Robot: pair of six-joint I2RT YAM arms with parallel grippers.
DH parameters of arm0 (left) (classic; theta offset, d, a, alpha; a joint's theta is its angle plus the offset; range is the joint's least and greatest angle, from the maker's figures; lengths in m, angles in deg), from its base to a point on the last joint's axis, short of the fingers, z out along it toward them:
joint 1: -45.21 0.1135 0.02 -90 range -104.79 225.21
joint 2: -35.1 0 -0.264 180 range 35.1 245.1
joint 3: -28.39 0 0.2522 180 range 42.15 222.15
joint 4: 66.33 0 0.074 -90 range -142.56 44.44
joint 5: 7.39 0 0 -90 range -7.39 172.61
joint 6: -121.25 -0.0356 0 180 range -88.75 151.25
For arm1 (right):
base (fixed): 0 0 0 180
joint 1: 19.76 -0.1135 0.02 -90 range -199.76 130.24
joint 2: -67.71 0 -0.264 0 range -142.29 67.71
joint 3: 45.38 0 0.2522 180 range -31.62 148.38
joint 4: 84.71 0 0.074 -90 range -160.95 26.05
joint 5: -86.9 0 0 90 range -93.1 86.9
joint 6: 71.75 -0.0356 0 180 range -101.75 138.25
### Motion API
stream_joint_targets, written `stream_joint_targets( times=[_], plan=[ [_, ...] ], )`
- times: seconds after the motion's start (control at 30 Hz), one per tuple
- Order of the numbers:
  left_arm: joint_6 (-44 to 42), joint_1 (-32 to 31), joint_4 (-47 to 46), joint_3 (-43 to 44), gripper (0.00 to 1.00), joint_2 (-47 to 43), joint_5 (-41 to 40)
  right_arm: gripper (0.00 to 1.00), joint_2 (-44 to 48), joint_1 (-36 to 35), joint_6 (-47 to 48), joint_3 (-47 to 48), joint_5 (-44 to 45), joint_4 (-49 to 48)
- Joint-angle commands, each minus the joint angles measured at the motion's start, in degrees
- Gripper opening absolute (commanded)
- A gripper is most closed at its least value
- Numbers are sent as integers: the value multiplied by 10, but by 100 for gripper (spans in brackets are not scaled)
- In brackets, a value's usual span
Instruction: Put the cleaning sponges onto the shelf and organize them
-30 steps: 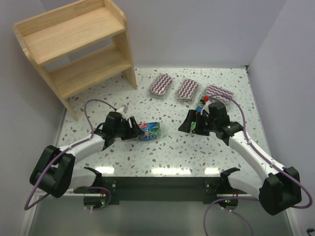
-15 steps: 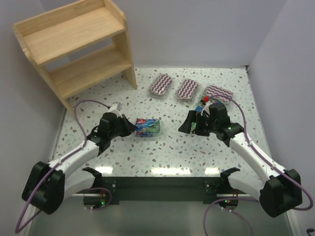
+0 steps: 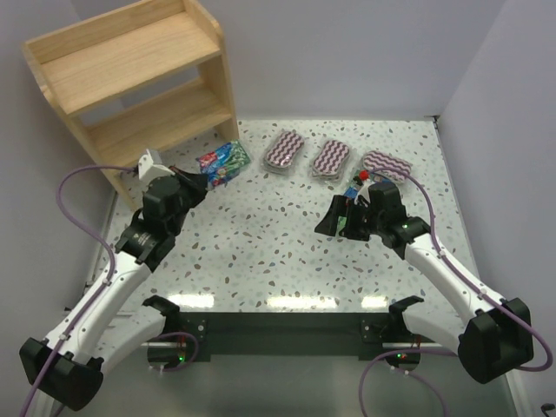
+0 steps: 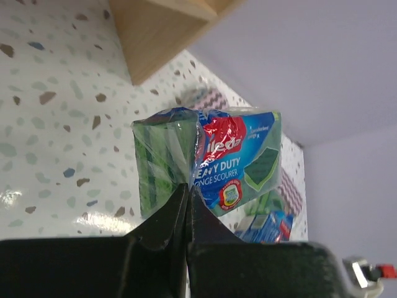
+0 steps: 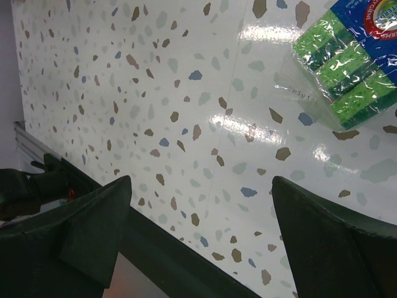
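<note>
My left gripper is shut on the clear wrap at the edge of a green-blue sponge pack with a red label. It holds the pack in the air, just right of the wooden shelf. The shelf's boards are bare. Three maroon-and-white zigzag packs lie in a row at the back of the table. My right gripper stands open low over the table, beside another green-blue pack. Nothing is between its fingers.
The shelf's front right leg stands close to the held pack. A further blue-green pack shows behind it in the left wrist view. White walls enclose the speckled table at the back and right.
My left gripper closed on the green-blue pack at mid-table, lifted it and carried it back and left toward the shelf. The right arm has not moved.
</note>
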Motion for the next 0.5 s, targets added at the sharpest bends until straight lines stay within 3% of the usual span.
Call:
stream_joint_targets(
  times=[0.0,0.13,0.3,0.47],
  plan=[
    [87,1,10,49,0,-7,-174,98,5,-3,5,10,-17,-3],
    [184,2,7,75,0,4,-291,98,11,-2,14,10,-15,8],
    [210,2,-56,92,0,30,-344,98,18,-2,18,6,-15,10],
    [326,13,33,172,0,119,-387,98,19,-2,21,8,-16,16]
  ],
)
